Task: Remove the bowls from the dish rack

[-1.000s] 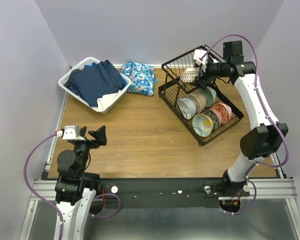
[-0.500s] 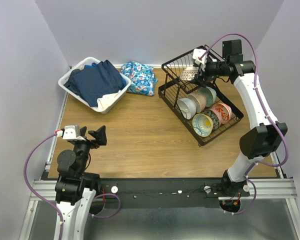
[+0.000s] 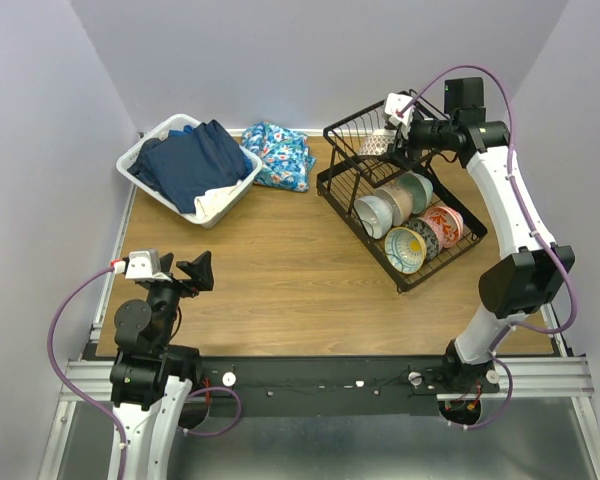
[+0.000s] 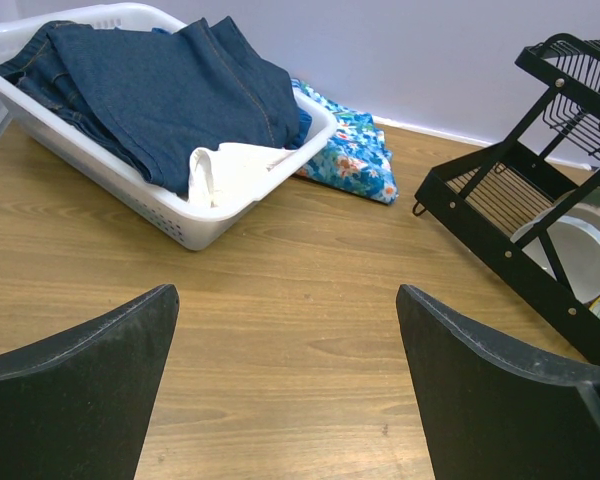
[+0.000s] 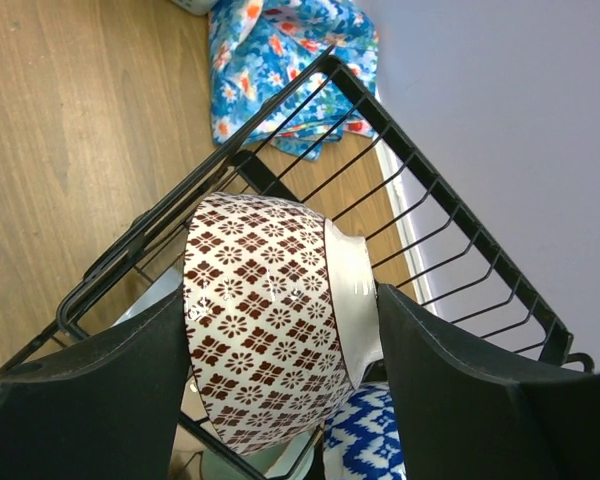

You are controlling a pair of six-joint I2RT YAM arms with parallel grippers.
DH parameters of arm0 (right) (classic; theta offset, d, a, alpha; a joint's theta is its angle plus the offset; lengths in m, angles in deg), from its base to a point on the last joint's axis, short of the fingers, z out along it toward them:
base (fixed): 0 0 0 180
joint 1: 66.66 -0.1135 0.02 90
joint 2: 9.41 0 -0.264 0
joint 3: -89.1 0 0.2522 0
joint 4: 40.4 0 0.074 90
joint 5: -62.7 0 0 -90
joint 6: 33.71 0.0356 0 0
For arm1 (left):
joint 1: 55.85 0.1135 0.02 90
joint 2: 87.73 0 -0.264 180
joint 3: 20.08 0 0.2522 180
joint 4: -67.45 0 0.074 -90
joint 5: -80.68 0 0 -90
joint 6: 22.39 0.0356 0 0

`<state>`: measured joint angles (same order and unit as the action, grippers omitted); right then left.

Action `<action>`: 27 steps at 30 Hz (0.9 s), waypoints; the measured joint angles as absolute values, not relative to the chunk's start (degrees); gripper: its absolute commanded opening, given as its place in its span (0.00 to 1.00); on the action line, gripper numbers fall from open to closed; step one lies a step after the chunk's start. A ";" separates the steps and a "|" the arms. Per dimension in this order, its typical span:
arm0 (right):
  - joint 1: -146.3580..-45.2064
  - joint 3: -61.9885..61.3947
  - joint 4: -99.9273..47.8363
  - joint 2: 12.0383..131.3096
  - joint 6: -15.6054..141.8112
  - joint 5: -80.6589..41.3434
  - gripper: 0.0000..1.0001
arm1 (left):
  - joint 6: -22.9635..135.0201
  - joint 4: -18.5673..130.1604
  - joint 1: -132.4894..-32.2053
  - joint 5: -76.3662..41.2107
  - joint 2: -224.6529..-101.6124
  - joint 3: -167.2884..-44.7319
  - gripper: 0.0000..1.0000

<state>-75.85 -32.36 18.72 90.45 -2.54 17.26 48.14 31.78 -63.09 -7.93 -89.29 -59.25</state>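
The black wire dish rack (image 3: 332,190) stands at the back right. Its lower tier holds several bowls on edge: white (image 3: 373,215), tan (image 3: 395,203), mint green (image 3: 416,190), yellow with teal rim (image 3: 405,250) and red-orange floral (image 3: 442,222). My right gripper (image 3: 387,146) reaches into the upper tier and is closing on the beige patterned bowl (image 5: 265,335), a finger on each side. A blue-white patterned bowl (image 5: 365,445) lies just under it. My left gripper (image 4: 285,300) is open and empty, high over the table at the near left.
A white laundry basket (image 3: 145,182) with jeans stands at the back left. A blue floral cloth (image 3: 280,155) lies between it and the rack. The rack's black frame (image 4: 500,255) shows at the right of the left wrist view.
My right gripper, with the beige patterned bowl between its fingers, has shifted slightly up and toward the back in the upper tier. The left arm has not moved.
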 measured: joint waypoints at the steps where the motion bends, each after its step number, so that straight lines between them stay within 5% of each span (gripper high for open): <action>1: -75.96 -32.23 18.07 90.38 -2.28 17.13 0.01 | 48.14 31.78 -63.09 -7.93 -89.29 -59.25 0.99; 18: -76.48 -22.40 8.95 83.36 0.83 16.36 0.09 | 48.14 31.78 -63.12 -7.91 -89.29 -59.25 0.99; 21: -76.48 -18.94 6.55 82.05 2.77 15.62 0.15 | 48.14 31.78 -63.12 -7.91 -89.29 -59.25 0.99; 25: -76.74 -16.23 0.80 80.55 9.63 14.44 0.53 | 48.12 31.76 -63.12 -7.91 -89.29 -59.25 0.99; 27: -76.81 -15.36 -3.09 79.89 15.10 13.67 0.56 | 48.12 31.76 -63.12 -7.93 -89.29 -59.25 0.99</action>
